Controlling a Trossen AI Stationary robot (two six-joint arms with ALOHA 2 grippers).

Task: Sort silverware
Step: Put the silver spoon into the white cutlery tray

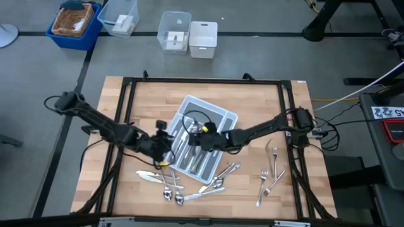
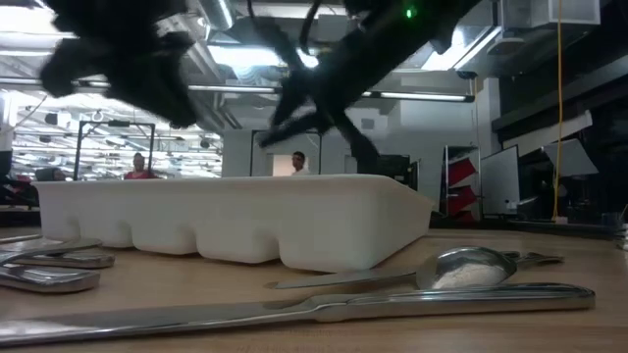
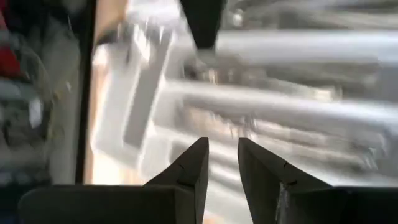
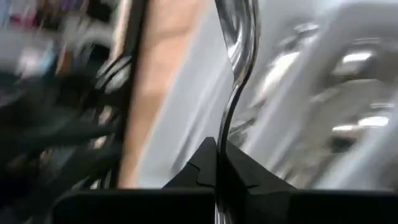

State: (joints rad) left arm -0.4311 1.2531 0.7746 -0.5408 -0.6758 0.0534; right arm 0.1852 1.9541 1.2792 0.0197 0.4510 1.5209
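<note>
1. The right gripper point(image 4: 219, 163) is clenched on the handle of a shiny piece of silverware, apparently a spoon point(image 4: 237, 68), which stands out ahead of the fingers. In the high view it hovers over the middle of the cutlery tray point(image 1: 222, 116), reaching in from about 3 o'clock.

2. The left gripper point(image 3: 222, 163) comes in from about 9 o'clock and sits over the tray's near-left edge. Its fingers stand slightly apart with nothing between them, so it is released and empty.

3. The tray lies tilted at the table's centre and already holds several pieces in its long compartments. The wrist views are too blurred to tell which type fills which slot.

4. Loose silverware lies elsewhere:
   - a cluster of loose pieces point(image 1: 167, 183), a knife and spoons among them, at about 6 to 7 o'clock of the tray;
   - more pieces point(image 1: 222, 173) just off the tray's near corner, around 5 o'clock;
   - forks point(image 1: 270, 170) well apart at about 4 o'clock.

5. The step in hand looks like placing the held spoon. To do it well, line the handle up with the slot's long axis, lower until the bowl nearly touches the pieces inside, then let go.

6. With both grippers close over the tray, the left arm should hold off until the right has cleared, or they may collide.

7. Much remains outside the tray, so the sorting seems roughly midway.
</note>
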